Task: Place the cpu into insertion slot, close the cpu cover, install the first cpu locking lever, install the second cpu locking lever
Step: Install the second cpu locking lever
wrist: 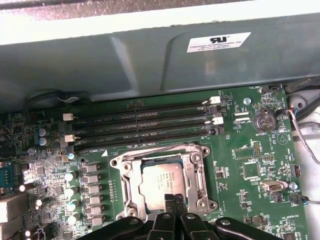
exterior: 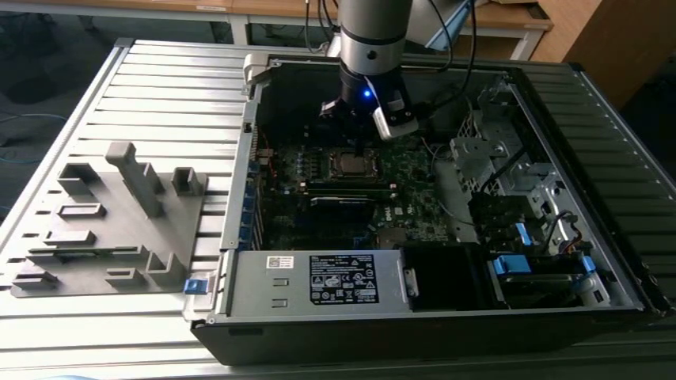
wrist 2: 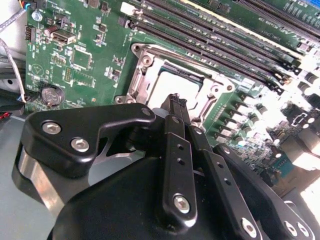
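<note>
With fingers pressed together and empty, tool [wrist: 174,199] just above cpu [wrist: 161,181] under closed cpu cover [wrist: 128,186].

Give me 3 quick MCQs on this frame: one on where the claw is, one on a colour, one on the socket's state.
1. Where is the claw?
A. over the grey fixture plate
B. just above the cpu, inside the computer case
C. over the power supply

2. What colour is the circuit board around the insertion slot?
A. green
B. red
C. white

3. What is the state of the insertion slot?
A. empty, cover lifted upright
B. hidden under a heatsink
C. cpu seated, cpu cover lying flat around it

Answers:
1 B, both wrist views show the fingertips over an edge of the cpu.
2 A, the board is green in every view.
3 C, the silver cpu cover frames the chip's metal top in the first wrist view.
</note>
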Robot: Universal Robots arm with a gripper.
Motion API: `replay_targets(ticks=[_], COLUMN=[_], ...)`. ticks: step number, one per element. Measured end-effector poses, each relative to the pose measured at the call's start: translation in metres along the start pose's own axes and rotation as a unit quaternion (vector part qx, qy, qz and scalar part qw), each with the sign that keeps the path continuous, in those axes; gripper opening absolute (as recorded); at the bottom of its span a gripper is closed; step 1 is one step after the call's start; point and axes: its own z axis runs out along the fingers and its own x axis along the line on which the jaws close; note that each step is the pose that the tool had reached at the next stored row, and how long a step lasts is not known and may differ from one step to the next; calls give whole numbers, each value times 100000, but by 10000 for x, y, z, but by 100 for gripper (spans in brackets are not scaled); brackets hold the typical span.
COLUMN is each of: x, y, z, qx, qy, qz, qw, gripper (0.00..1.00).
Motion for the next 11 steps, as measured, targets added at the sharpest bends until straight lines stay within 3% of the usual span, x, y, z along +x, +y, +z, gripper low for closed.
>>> replay_targets(ticks=[11], x=[-1], y=[2], z=[-17], qx=[1], qy=[1], qz=[0], qw=[100000], gripper=[11])
